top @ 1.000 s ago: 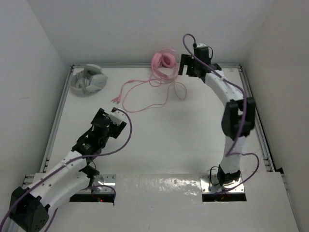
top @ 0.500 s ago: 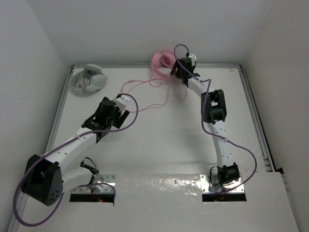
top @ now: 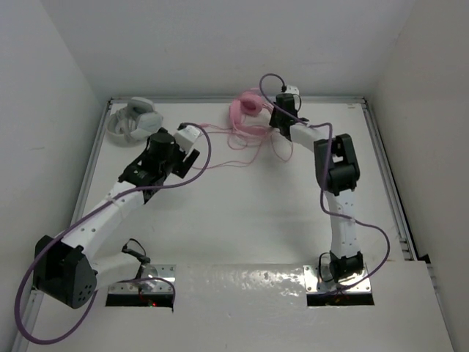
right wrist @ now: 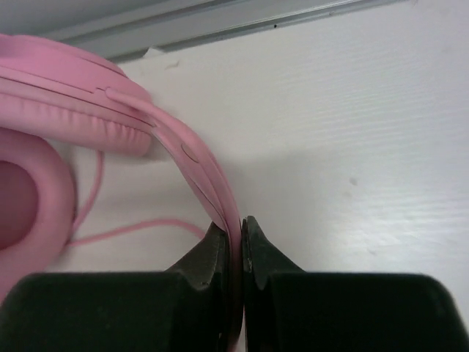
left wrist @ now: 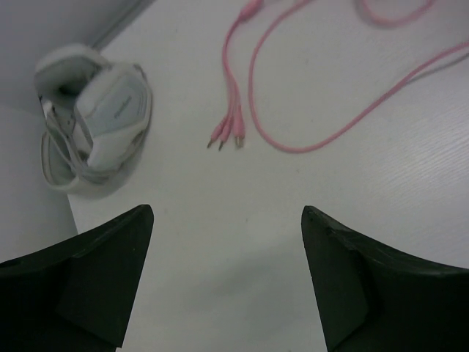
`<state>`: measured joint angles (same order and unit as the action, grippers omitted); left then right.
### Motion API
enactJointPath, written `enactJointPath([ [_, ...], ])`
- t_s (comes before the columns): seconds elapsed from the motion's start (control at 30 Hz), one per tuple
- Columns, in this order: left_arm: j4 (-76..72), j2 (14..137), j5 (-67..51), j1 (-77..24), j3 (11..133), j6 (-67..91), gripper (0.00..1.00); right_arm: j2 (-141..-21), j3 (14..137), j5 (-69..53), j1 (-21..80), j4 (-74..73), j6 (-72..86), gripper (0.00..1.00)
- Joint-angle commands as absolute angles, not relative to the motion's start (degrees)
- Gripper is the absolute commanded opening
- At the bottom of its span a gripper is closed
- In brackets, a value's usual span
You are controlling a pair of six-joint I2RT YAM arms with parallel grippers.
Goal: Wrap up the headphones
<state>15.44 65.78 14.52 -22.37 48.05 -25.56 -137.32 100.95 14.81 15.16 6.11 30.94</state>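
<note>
The pink headphones (top: 248, 110) lie at the back of the table by the rear wall. My right gripper (top: 275, 117) is at their right side, shut on the thin pink headband (right wrist: 198, 169), which runs between the two fingertips (right wrist: 240, 224). A padded earcup (right wrist: 22, 198) shows at the left of the right wrist view. The long pink cable (top: 242, 150) trails loosely forward and left, and its plug ends (left wrist: 227, 136) rest on the table. My left gripper (left wrist: 227, 213) hovers open just short of the plugs, with nothing between its fingers; from above, this left gripper (top: 189, 158) hides part of the cable.
Grey-white headphones (top: 134, 121) sit in the back left corner, also visible from the left wrist as the grey-white headphones (left wrist: 95, 117). A metal rail (top: 95, 147) borders the table's left edge, and the back rail (right wrist: 220, 22) runs just behind the pink headband.
My right gripper came down to the pink headphones and shut on the headband. My left arm stretched farther back toward the cable's plug ends, staying open.
</note>
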Motion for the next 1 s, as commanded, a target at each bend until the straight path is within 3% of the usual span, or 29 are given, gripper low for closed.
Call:
enactJointPath([
  [0.0, 16.8, 64.9, 2.7, -21.7, 56.6, -26.2, 0.80, -119.6, 93.3, 7.3, 14.9, 12.7, 17.2, 0.00],
  [0.17, 25.9, 65.7, -14.0, -22.0, 68.5, -29.2, 0.78, -97.5, 79.0, -5.2, 14.9, 6.0, 3.3, 0.00],
  [0.3, 32.3, 67.2, -11.5, -28.8, 77.9, -34.1, 0.83, -85.7, 71.9, -10.8, 17.2, -3.3, -4.4, 0.00],
  [0.43, 35.0, 70.0, -13.7, -32.4, 88.6, -33.7, 0.87, -74.8, 63.0, -6.3, 24.2, -4.0, -9.5, 0.00],
  [0.53, 41.8, 73.0, -19.2, -36.9, 95.7, -35.8, 0.87, -70.8, 62.0, -1.2, 27.4, -6.4, -4.4, 0.00],
  [0.83, 50.4, 74.4, -17.7, -44.8, 90.9, -34.5, 0.87, -64.1, 61.1, 6.9, 35.1, -9.4, -0.9, 0.00],
  [0.97, 46.0, 74.2, -7.3, -46.1, 86.7, -28.9, 0.83, -63.4, 61.0, 8.9, 38.5, -9.8, -1.9, 0.00],
])
